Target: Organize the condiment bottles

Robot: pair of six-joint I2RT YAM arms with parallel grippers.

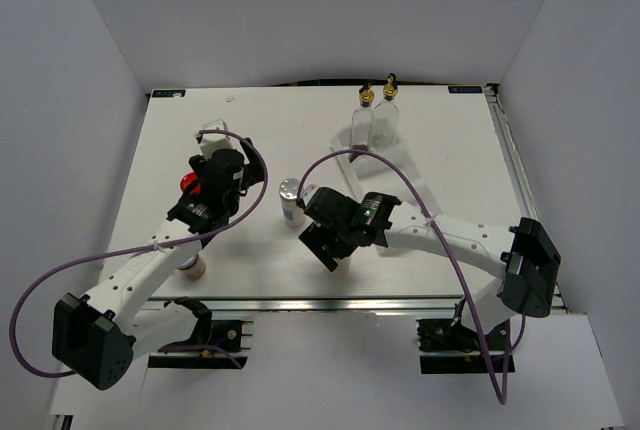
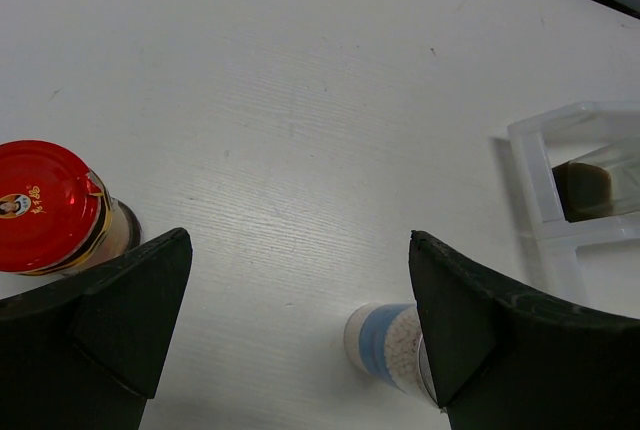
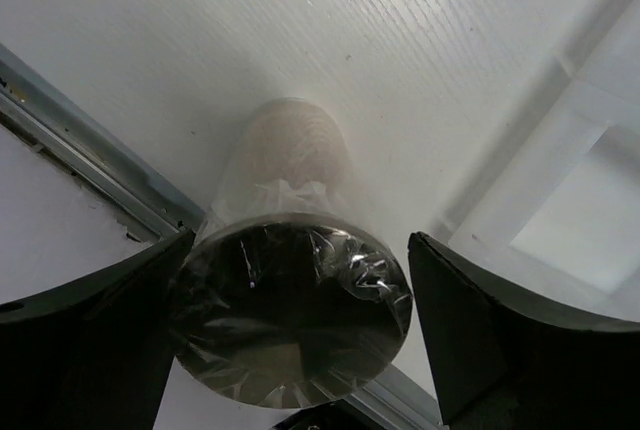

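Two pairs of jaws stand wide apart, neither clamped on anything. The film-wrapped lidded container (image 3: 290, 300) stands on the tabletop (image 3: 400, 40) between our right jaws. We judge it best to centre it, lower past the lid, then close gently.

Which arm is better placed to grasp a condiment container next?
Probably right. The right gripper stands open around a film-wrapped lidded container, centred between the jaws. The left gripper is open too, but the red-capped jar stands outside its jaws.
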